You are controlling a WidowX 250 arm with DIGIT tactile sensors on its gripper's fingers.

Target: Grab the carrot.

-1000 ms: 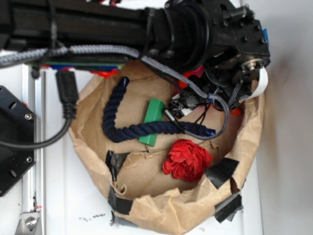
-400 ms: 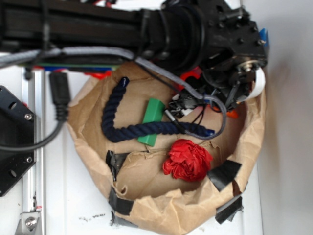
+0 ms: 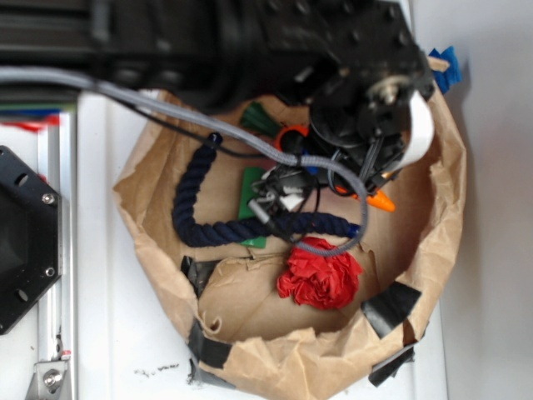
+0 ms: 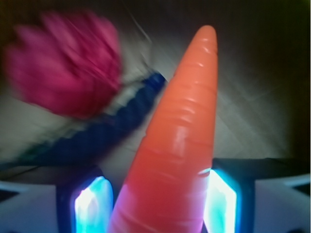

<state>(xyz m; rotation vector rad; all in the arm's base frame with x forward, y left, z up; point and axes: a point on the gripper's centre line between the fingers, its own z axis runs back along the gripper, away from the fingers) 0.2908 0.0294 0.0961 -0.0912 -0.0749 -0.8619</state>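
Note:
The carrot (image 4: 182,131), glossy orange and tapered, fills the wrist view and points away from the camera. My gripper (image 4: 155,196) is shut on its thick part, with a lit pad on either side. In the exterior view the arm covers most of the carrot (image 3: 380,200). Only its orange tip shows below the wrist, and its dark green stem top (image 3: 261,117) shows to the wrist's left. The carrot hangs over the inside of the brown paper bag (image 3: 291,360).
Inside the bag lie a red ruffled cloth ball (image 3: 321,275), a navy rope (image 3: 193,204) and a green block (image 3: 248,185) partly under the rope. Black tape patches the bag's rim. A black bracket (image 3: 23,242) stands at the left on the white table.
The arm has risen toward the camera and shifted, so it looks larger. The carrot's green stem and orange tip now show beside the wrist. The bag's rim has shifted slightly.

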